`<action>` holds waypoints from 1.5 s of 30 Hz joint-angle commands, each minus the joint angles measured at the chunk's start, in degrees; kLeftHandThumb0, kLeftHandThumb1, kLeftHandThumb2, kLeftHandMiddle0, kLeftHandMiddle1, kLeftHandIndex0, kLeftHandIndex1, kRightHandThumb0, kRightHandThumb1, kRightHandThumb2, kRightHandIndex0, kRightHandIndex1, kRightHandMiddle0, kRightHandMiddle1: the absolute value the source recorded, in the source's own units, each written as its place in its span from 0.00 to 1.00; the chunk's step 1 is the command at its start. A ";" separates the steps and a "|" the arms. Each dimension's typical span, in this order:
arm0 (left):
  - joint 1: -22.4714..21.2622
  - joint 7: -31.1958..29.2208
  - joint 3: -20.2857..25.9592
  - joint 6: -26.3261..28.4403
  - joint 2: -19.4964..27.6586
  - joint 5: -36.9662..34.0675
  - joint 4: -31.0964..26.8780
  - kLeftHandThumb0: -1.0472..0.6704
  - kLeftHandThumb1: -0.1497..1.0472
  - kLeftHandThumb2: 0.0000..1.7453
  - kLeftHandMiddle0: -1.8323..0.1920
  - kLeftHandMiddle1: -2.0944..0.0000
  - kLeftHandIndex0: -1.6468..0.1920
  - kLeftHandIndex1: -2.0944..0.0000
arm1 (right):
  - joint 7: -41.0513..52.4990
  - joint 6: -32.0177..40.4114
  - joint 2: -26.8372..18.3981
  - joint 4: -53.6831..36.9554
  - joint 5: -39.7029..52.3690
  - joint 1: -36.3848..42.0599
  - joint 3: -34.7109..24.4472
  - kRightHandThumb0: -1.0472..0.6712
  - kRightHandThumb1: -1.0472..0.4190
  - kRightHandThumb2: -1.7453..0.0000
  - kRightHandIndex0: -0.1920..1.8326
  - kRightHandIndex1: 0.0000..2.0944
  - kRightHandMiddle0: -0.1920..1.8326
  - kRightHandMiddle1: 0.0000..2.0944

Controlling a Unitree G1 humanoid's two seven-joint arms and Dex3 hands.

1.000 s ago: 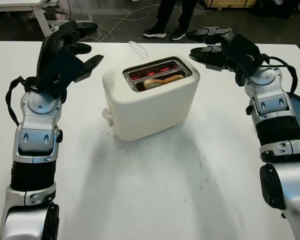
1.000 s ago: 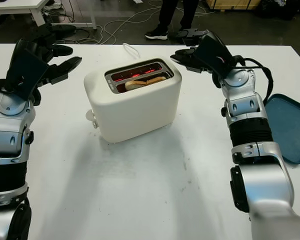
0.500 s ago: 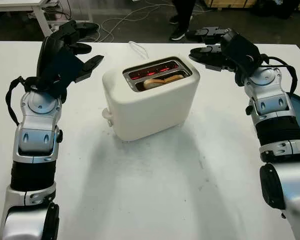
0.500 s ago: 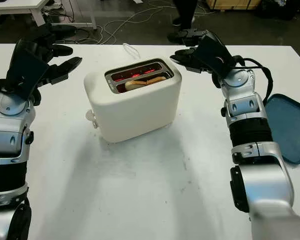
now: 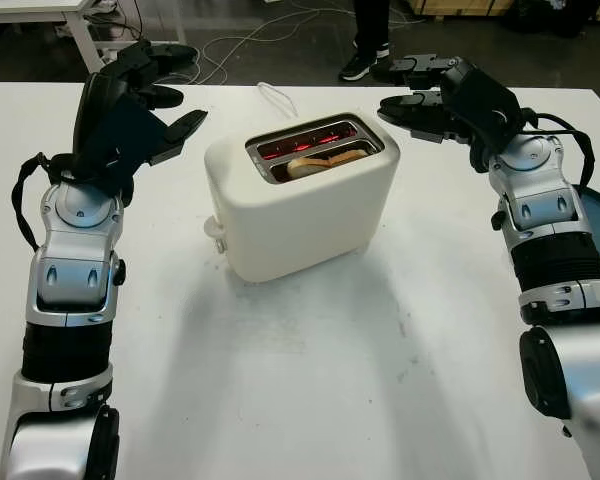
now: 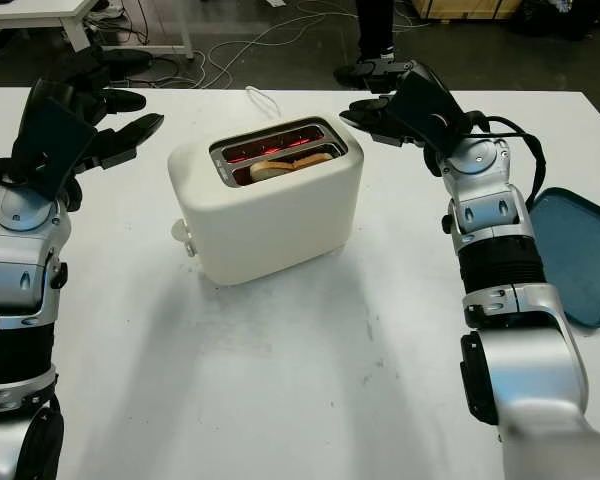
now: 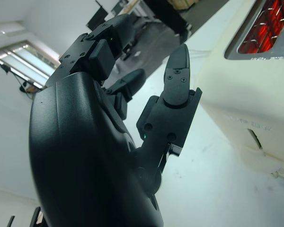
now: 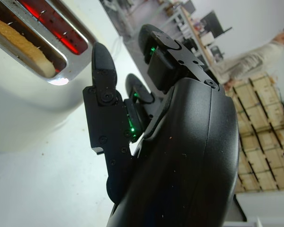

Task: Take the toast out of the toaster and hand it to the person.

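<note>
One toast sits in the near slot of the toaster, mid-frame on the tabletop. Both hands hover released: left hand upper left, right hand upper right. The right should wait beside the toaster until the toast pops up.

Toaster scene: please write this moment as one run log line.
toast: in toaster | left hand: open, beside | right hand: open, beside

Most of the toast sits down inside the toaster, so just its top edge peeks out of the near slot. The blue tray runs off the picture's side, so part of it is cut away. Past the counter, the person is cut off by the top edge, and you can see just legs and shoes.
</note>
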 commanded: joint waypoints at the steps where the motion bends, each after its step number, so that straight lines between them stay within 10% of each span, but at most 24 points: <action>1: 0.91 0.27 0.37 -0.14 0.07 -0.04 -0.66 0.47 0.73 0.24 0.78 0.55 0.67 0.76 | 0.04 -0.79 -0.40 -0.29 -0.38 0.13 0.41 0.42 0.09 0.89 0.41 0.03 0.39 0.00; 31: 0.50 0.50 -0.09 -0.18 0.35 0.94 -0.08 0.47 0.73 0.24 0.77 0.55 0.66 0.75 | 0.11 -0.27 -0.33 -0.16 -0.55 -0.07 0.24 0.40 0.09 0.89 0.40 0.03 0.39 0.00; 45: 0.66 0.28 0.14 0.48 0.16 0.48 -0.62 0.47 0.73 0.24 0.78 0.55 0.67 0.75 | -1.40 -11.63 -0.56 6.41 1.77 -5.10 -3.19 0.42 0.13 0.99 0.44 0.04 0.42 0.01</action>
